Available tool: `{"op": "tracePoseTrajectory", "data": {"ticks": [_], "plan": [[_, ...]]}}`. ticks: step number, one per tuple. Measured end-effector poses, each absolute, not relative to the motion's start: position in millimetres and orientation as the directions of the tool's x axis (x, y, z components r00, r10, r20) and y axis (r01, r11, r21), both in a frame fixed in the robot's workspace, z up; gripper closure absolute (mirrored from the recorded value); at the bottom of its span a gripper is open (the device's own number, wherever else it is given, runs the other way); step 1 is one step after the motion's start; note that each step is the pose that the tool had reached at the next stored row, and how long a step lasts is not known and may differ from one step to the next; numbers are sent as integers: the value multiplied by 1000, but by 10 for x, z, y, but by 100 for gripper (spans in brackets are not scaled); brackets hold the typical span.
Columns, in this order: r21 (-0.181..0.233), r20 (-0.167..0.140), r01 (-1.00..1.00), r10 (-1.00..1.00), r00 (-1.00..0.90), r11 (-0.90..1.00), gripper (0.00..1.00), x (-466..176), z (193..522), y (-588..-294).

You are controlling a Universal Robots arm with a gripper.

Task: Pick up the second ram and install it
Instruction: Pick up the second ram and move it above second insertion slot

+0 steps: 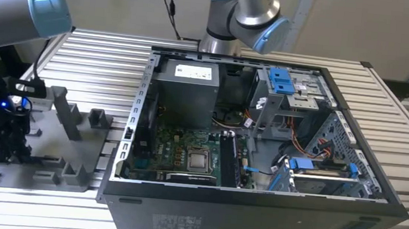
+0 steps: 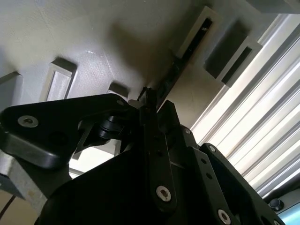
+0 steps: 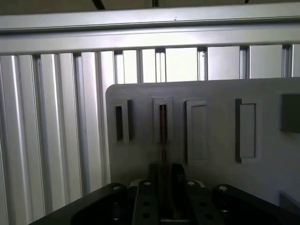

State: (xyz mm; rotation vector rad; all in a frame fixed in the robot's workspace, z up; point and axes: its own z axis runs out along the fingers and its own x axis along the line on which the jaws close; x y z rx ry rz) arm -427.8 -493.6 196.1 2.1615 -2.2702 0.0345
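Note:
In the first wrist view the second ram [image 3: 162, 133] is a thin dark stick standing on edge in a narrow slot of the gray fixture plate [image 3: 211, 93]. Its near end runs in between the black fingers of my gripper [image 3: 162, 185], which is part open around it. The second wrist view has the same stick [image 2: 180, 63] lying along its slot, with the gripper [image 2: 146, 101] part open at its end. In the exterior view my gripper [image 1: 2, 138] is low over the fixture plate [image 1: 72, 183], on the exterior view's left.
An open computer case [image 1: 256, 208] lies on the slatted metal table [image 1: 98, 55], on the exterior view's right of the fixture. A motherboard [image 1: 179, 151], blue drive latches [image 1: 282, 81] and cables are inside it. A second arm [image 1: 243, 18] stands behind the case. Gray blocks [image 1: 67, 111] rise from the fixture.

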Motion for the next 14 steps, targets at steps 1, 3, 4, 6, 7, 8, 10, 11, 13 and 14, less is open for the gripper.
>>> {"op": "tracePoseTrajectory", "data": {"ticks": [1,3,4,6,7,8,10,11,13,14], "plan": [[-11,20,-999,-999,-49,49,73,-4278,1961,-4936],[-11,20,-999,-999,-49,49,73,-4280,1961,-4934],[-11,20,-999,-999,-49,49,73,-4282,1961,-4932],[-11,20,-999,-999,-49,49,73,-4287,1961,-4929],[-11,20,-999,-999,-49,49,73,-4287,1961,-4929],[-11,20,-999,-999,-49,49,73,-4287,1961,-4929],[-11,20,-999,-999,-49,49,73,-4288,1961,-4929],[-11,20,-999,-999,-49,49,73,-4288,1961,-4929],[-11,20,-999,-999,-49,49,76,-4288,1961,-4929],[-11,20,-999,-999,-49,49,82,-4288,1961,-4929]]}}
